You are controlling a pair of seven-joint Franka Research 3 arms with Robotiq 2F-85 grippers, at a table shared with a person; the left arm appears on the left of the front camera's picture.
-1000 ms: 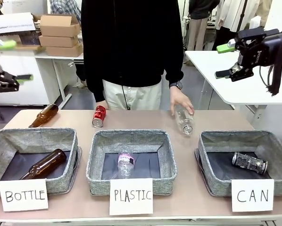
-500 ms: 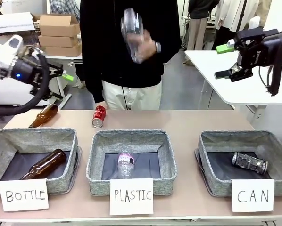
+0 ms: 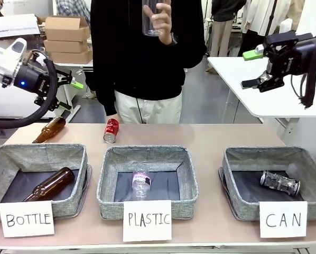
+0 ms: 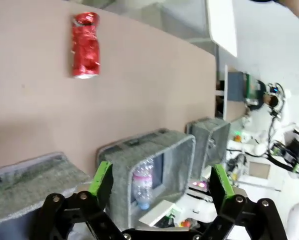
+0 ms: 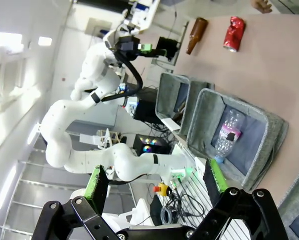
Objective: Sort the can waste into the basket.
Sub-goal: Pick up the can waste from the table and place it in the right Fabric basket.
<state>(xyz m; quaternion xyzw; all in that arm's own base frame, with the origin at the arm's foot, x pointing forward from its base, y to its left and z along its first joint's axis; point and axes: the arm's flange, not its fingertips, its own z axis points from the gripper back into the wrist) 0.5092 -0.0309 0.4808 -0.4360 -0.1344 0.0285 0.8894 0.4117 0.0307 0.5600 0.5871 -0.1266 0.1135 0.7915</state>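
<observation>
The red can [image 3: 111, 130] is lying on its side on the table [image 3: 242, 138], near the far edge and just behind the basket marked "PLASTIC" [image 3: 147, 150]. Its long axis is running roughly from the far side toward the robot, leaning a little to the left. Its silver end is facing the robot's side. In the left wrist view the can is looking crumpled, with its long axis standing up and down in the picture and the silver end at the bottom.

The dark can [image 3: 279, 182] is lying on its side on the dark floor of the basket marked "CAN" [image 3: 242, 209]. Its long axis is running across, left to right, with the right end sitting slightly nearer the robot.

The left pincer [image 3: 69, 95] is hanging in the air above the table's far left corner, its fingers spread wide and gripping nothing. A brown bottle [image 3: 48, 130] is lying on the table below it, left of the red can and apart from it. The right pincer [image 3: 251, 69] is hovering high at the right, well apart from both cans, its fingers likewise spread with nothing between them.

The person is standing at the far side, one hand [image 3: 162, 18] raised and holding up a clear plastic bottle [image 3: 147, 21]. A second brown bottle [image 3: 49, 184] is lying in the basket marked "BOTTLE" [image 3: 68, 209], and a second plastic bottle [image 3: 140, 182] is lying in the "PLASTIC" basket.
</observation>
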